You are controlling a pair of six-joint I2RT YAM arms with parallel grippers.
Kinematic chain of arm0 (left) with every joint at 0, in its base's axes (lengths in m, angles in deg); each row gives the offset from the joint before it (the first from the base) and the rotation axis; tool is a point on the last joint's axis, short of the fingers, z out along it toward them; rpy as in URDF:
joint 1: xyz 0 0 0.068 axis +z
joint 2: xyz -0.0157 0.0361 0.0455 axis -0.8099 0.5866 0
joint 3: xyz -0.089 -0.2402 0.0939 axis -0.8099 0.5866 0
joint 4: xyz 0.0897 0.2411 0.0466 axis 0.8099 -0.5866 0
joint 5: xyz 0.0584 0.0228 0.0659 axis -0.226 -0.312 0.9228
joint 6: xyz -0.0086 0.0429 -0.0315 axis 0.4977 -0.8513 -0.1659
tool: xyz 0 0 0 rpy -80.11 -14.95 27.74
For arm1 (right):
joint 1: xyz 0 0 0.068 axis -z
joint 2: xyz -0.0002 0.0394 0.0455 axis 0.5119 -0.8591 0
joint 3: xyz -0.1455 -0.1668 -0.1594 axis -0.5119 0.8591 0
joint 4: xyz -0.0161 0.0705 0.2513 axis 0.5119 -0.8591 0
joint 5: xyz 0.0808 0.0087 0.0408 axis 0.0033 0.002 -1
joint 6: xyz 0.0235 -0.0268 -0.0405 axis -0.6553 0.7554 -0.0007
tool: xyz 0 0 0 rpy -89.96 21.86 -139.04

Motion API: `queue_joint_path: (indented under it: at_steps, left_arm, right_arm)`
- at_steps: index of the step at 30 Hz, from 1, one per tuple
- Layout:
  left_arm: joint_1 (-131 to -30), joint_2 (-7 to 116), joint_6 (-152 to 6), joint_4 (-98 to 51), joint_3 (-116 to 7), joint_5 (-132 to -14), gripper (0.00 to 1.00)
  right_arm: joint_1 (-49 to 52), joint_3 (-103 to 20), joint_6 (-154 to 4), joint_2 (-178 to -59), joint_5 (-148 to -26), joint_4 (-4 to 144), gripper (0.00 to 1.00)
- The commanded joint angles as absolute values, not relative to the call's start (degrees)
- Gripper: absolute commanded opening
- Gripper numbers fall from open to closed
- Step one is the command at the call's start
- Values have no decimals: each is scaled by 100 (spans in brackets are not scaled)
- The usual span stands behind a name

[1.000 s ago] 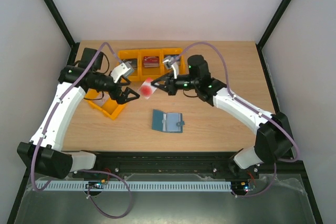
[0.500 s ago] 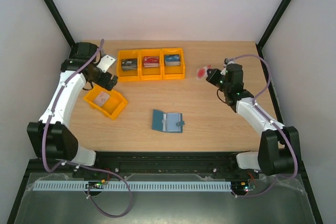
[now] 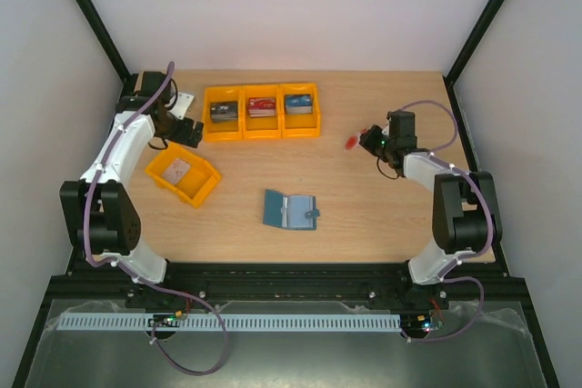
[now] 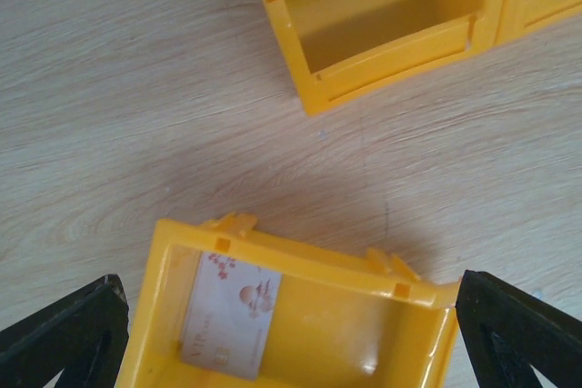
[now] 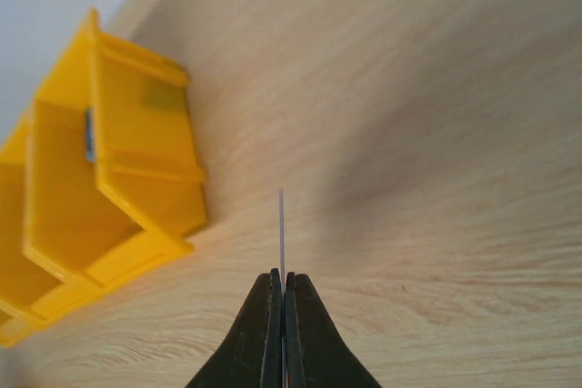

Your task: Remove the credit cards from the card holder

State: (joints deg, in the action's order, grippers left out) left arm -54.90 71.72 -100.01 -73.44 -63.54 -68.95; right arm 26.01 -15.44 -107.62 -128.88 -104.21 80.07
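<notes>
The teal card holder (image 3: 289, 210) lies open and flat on the table, between the two arms. My right gripper (image 3: 364, 141) is shut on the white card with the red mark (image 3: 351, 143) and holds it above the table at the right. In the right wrist view the card (image 5: 281, 224) shows edge-on between the closed fingers of that gripper (image 5: 284, 283). The pale card with pinkish marking (image 3: 180, 168) lies in a single orange bin (image 3: 195, 197), and it also shows in the left wrist view (image 4: 232, 315). My left gripper (image 3: 193, 132) is open and empty above that bin (image 4: 309, 265).
A row of three orange bins (image 3: 264, 134) holding cards stands at the back of the table. One of them shows in the left wrist view (image 4: 391, 52), and the row's end shows in the right wrist view (image 5: 100, 188). Black frame posts stand at both sides.
Both arms have drawn back from the middle to their own sides. The right gripper carried the red-marked card to the right. The left gripper moved back left, staying open.
</notes>
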Motion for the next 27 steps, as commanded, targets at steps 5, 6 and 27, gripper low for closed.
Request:
queue_joint_path:
  at_steps: [5,6,27]
  left_arm:
    - [-5816,6781,-9427,-6766,-5756,-7482,99]
    - [-5859,6756,-9416,-6754,-5726,-7538,99]
    - [-6813,6641,-9066,-6513,-4883,-8472,99]
  right_arm:
    - [2613,-1789,-10657,-13511,-10506,7627,2]
    - [2613,-1781,-10676,-13582,-10500,7609,2]
    - [2601,-2199,-10031,-13311,-8866,6563,52]
